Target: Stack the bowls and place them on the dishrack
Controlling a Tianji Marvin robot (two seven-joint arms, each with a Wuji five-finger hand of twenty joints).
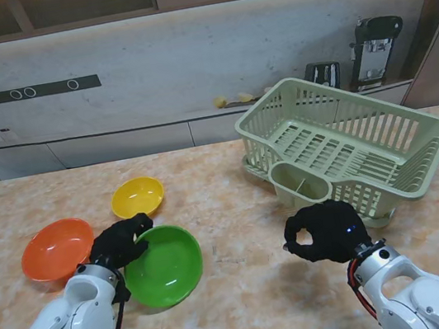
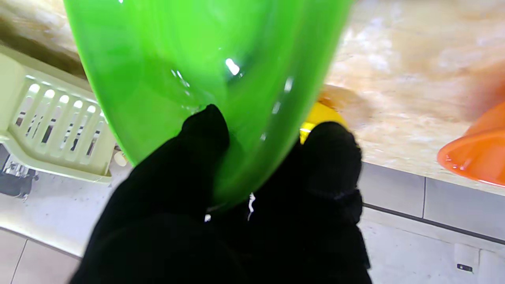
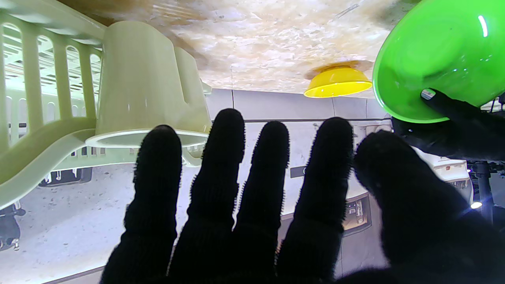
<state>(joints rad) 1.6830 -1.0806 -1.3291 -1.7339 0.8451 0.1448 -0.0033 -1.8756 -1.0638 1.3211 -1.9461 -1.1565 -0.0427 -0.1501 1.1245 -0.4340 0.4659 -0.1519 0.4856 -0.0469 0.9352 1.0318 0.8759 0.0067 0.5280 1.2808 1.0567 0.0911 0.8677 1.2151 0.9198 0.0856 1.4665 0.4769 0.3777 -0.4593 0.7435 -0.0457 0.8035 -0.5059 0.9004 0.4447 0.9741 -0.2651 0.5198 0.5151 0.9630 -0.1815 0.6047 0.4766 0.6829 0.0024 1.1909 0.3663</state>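
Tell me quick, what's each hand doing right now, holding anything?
Left hand: shut on the green bowl, pinching its rim.
Right hand: partly shut, holding nothing, beside the dishrack.

Even, bright overhead light, soft shadows. Specular glints on green bowl (image 2: 205, 79). Left wrist view: orange bowl (image 2: 477, 154) and table (image 2: 414, 79) blurred. Black gloves show some detail.

Green bowl (image 1: 167, 266) tilts, lifted near the surface's left front; yellow bowl (image 1: 137, 197) and orange bowl (image 1: 57, 249) sit upright toward the left edge; pale rack (image 1: 350, 144) stands at right rear.
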